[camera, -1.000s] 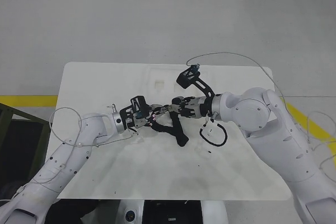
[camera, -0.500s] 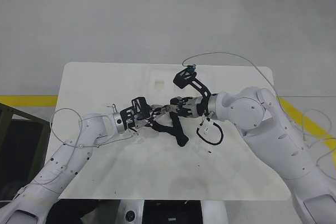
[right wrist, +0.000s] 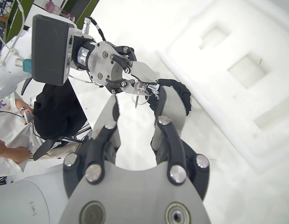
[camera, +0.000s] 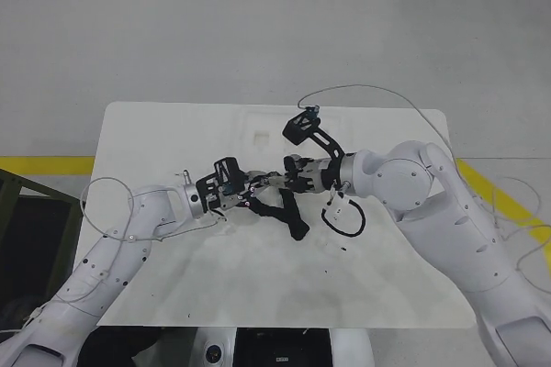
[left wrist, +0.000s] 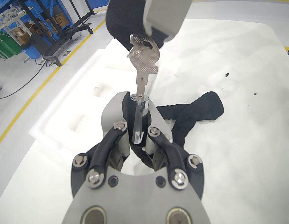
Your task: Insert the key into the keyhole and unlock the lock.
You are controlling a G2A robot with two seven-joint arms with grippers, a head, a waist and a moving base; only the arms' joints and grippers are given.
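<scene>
Key (left wrist: 144,56) tip in lock (left wrist: 139,120), lock between left hand (left wrist: 137,104) fingers

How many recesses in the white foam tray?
3, in a row along the white foam tray: one square recess at one end, one midway, one at the other end. More may lie out of frame.

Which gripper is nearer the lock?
Left. The left gripper is shut on the lock; the right gripper is open, at the head of the key set in it.
</scene>
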